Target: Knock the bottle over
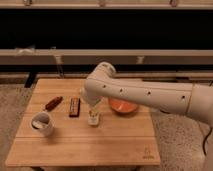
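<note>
the bottle is small and cream white, and it stands upright near the middle of the wooden table. only its lower body shows, pale and roundish. its top is hidden behind the gripper, which hangs right over it at the end of the arm.

there is one bottle, one mug, one dark red bar, one reddish brown packet and one orange bowl.

the table is made of light planks with a visible grain, square cornered. the mug is white, round and wide, standing at the left front. the bar is flat and rectangular, lying just left of the bottle. the packet is long and lies slantwise farther left. the bowl is shallow and round, partly hidden by the arm. the arm is a thick white tube, smooth, with small dark dots along its side.
</note>
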### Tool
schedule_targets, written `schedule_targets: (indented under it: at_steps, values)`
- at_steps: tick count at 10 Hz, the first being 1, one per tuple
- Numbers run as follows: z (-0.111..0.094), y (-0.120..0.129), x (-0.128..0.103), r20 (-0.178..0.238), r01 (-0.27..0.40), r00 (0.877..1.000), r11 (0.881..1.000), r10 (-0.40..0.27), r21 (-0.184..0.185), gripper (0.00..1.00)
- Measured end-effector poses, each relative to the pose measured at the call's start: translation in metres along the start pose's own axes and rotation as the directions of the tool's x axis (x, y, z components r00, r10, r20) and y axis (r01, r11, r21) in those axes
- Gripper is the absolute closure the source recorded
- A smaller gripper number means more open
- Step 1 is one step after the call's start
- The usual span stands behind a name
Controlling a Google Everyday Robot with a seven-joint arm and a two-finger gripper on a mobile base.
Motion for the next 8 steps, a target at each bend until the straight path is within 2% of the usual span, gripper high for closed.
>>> schedule_targets:
  at_steps: [3,8]
  values:
    - [0.0092,0.0077,-0.0113,0.031,-0.007,1.0,1.0,0.007,0.003,0.2]
    - [0.0103,0.0088,-0.0126,0.034,-0.005,0.999,1.0,0.005,-0.001,0.2]
